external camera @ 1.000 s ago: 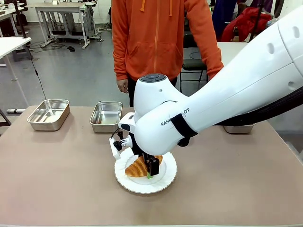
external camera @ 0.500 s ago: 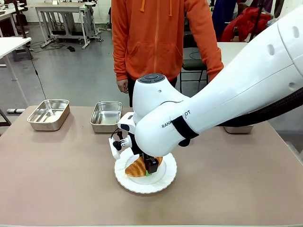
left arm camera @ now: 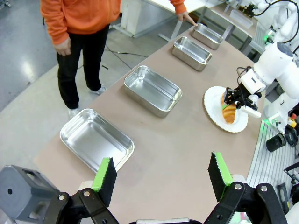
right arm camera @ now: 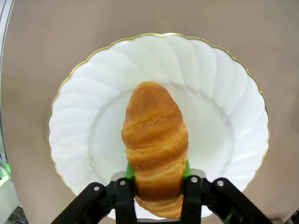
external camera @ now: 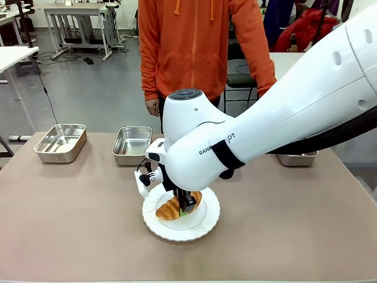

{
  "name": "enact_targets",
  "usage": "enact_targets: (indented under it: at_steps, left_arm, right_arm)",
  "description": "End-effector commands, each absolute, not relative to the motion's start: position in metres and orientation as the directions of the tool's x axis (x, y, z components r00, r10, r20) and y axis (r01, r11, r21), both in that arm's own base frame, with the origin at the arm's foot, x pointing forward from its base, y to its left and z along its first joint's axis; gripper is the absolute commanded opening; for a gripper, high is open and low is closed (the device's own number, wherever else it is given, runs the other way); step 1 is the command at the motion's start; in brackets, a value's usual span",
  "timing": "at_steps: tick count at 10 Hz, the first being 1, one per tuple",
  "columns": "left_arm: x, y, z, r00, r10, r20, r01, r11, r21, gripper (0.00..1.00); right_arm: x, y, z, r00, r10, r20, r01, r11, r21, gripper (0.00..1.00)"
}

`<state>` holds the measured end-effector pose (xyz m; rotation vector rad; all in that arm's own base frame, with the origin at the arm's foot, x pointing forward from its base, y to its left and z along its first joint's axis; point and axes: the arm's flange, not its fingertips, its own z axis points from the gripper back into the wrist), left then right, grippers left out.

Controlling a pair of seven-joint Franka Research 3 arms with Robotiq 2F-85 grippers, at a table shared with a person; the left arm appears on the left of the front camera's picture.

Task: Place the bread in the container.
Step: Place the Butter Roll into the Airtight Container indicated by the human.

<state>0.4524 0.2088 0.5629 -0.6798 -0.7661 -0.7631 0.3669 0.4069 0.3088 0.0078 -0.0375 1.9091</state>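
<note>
The bread [right arm camera: 155,140] is a golden-brown croissant, and my right gripper [right arm camera: 158,189] is shut on its near end just over the white plate [right arm camera: 219,116]. From the front, the bread [external camera: 171,208] sticks out to the left of the right gripper [external camera: 185,209], on the plate [external camera: 203,227]. Steel containers [external camera: 60,142] [external camera: 132,145] stand along the far side of the table. One more container [external camera: 297,158] peeks out behind the right arm. My left gripper [left arm camera: 161,175] hangs open high above the table's end, with nothing between its fingers.
A person in an orange hoodie [external camera: 200,47] stands at the far edge. In the left wrist view one hand [left arm camera: 189,17] rests by the farthest tray [left arm camera: 208,35]. The bulky right arm [external camera: 265,130] spans the table's right half. Bare tabletop [external camera: 70,218] lies at the front left.
My right gripper has shut on the bread. It has not yet come up with the bread, which still sits on the plate.
</note>
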Motion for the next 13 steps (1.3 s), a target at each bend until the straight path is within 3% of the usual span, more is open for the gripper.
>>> enact_targets:
  at_steps: [1, 5, 7, 10, 11, 13]
  left_arm:
    - [0.451, 0.208, 0.565, 0.478, -0.345, 0.808, 0.805, 0.539, -0.247, 1.00]
    - [0.451, 0.208, 0.565, 0.478, -0.345, 0.808, 0.805, 0.539, -0.247, 1.00]
    - [0.451, 0.208, 0.565, 0.478, -0.345, 0.808, 0.805, 0.539, -0.247, 1.00]
    - [0.451, 0.208, 0.565, 0.478, -0.345, 0.808, 0.805, 0.539, -0.247, 1.00]
    - [0.451, 0.208, 0.565, 0.478, -0.345, 0.808, 0.805, 0.539, -0.247, 1.00]
    - [0.451, 0.208, 0.565, 0.478, -0.345, 0.808, 0.805, 0.539, -0.247, 1.00]
  right_arm:
    - [0.367, 0.407, 0.309, -0.333, 0.943, 0.022, -0.943, -0.332, -0.020, 0.41]
    - [0.371, 0.397, 0.411, -0.038, 0.998, 0.051, -0.977, -0.027, -0.209, 0.41]
    - [0.398, 0.366, 0.459, 0.228, 0.973, 0.043, -0.950, 0.232, -0.206, 0.41]
    - [0.457, 0.285, 0.502, 0.665, 0.739, 0.105, -0.707, 0.668, -0.233, 0.41]
    - [0.478, 0.256, 0.507, 0.771, 0.627, 0.107, -0.589, 0.767, -0.252, 0.41]
    - [0.508, 0.213, 0.507, 0.868, 0.479, 0.130, -0.452, 0.871, -0.192, 0.41]
